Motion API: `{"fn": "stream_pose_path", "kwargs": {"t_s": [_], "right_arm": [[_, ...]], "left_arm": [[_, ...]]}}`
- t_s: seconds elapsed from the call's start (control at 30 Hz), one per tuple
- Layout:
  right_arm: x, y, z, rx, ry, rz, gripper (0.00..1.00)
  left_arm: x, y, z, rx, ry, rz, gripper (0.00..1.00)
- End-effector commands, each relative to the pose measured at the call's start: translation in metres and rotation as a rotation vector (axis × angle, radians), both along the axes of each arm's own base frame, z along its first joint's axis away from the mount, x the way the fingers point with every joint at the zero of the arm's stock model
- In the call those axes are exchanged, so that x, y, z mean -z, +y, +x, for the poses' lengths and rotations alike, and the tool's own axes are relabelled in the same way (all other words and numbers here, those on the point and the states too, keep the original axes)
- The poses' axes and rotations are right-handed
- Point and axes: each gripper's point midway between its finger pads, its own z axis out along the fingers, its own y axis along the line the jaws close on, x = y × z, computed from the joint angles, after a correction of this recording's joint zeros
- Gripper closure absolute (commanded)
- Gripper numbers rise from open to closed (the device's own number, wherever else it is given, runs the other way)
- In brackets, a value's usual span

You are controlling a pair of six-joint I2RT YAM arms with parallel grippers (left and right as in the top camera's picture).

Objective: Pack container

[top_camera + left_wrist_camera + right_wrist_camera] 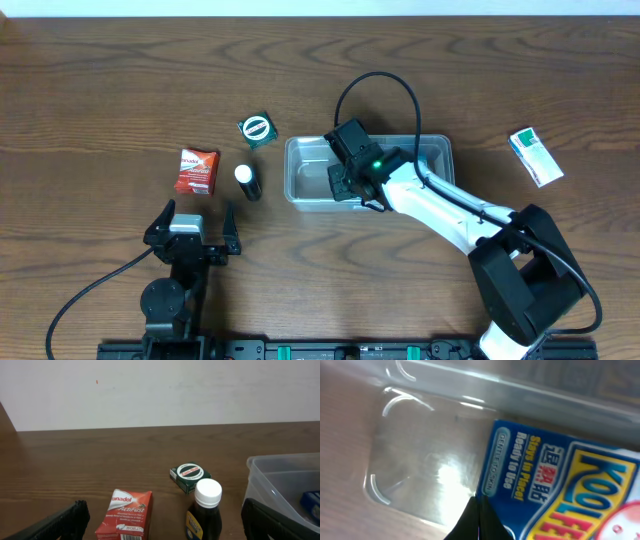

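Observation:
The clear plastic container stands mid-table; it also shows in the left wrist view and the right wrist view. My right gripper reaches down into its left half. Its fingers are pressed together at the edge of a blue KoolFever packet, low over the container floor. A corner of the packet shows in the left wrist view. My left gripper is open and empty near the front edge.
A red Panadol box, a dark bottle with a white cap and a small green box lie left of the container. A white and green box lies at the right.

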Motion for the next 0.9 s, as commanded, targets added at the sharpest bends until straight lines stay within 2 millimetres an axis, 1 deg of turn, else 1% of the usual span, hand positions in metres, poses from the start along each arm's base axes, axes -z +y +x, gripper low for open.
{"fn": "stream_pose_path", "kwargs": {"t_s": [0.0, 0.1, 0.17, 0.2, 0.23, 0.3, 0.37, 0.43, 0.57, 0.73, 0.87], "right_arm": [[-0.026, 0.009, 0.016, 0.000, -0.037, -0.004, 0.99], [-0.053, 0.016, 0.024, -0.001, -0.050, 0.009, 0.99], [-0.070, 0.020, 0.026, -0.004, -0.048, 0.018, 0.99], [-0.076, 0.020, 0.025, 0.003, -0.039, 0.022, 0.96], [-0.082, 0.020, 0.024, 0.014, -0.024, 0.027, 0.96], [-0.089, 0.022, 0.018, 0.019, 0.011, 0.042, 0.96], [-0.093, 0.028, 0.010, 0.002, 0.052, 0.080, 0.99], [-0.092, 0.033, 0.005, -0.010, 0.077, 0.101, 0.99], [-0.079, 0.032, 0.002, -0.004, 0.118, 0.083, 0.99], [-0.050, 0.034, 0.000, 0.014, 0.179, 0.050, 0.99], [-0.028, 0.036, -0.005, 0.007, 0.223, 0.012, 0.99]], "left_arm": [[0.016, -0.003, -0.001, 0.018, 0.052, 0.004, 0.02], [0.016, -0.003, -0.001, 0.018, 0.052, 0.004, 0.02], [0.016, -0.003, -0.001, 0.018, 0.052, 0.004, 0.02], [0.016, -0.003, -0.001, 0.018, 0.052, 0.004, 0.02], [0.016, -0.003, -0.001, 0.018, 0.052, 0.004, 0.02], [0.016, -0.003, -0.001, 0.018, 0.052, 0.004, 0.02], [0.016, -0.003, -0.001, 0.018, 0.052, 0.004, 0.02], [0.016, -0.003, -0.001, 0.018, 0.052, 0.004, 0.02], [0.016, -0.003, -0.001, 0.018, 0.052, 0.004, 0.02], [0.016, -0.003, -0.001, 0.018, 0.052, 0.004, 0.02], [0.016, -0.003, -0.001, 0.018, 0.052, 0.004, 0.02]]}}
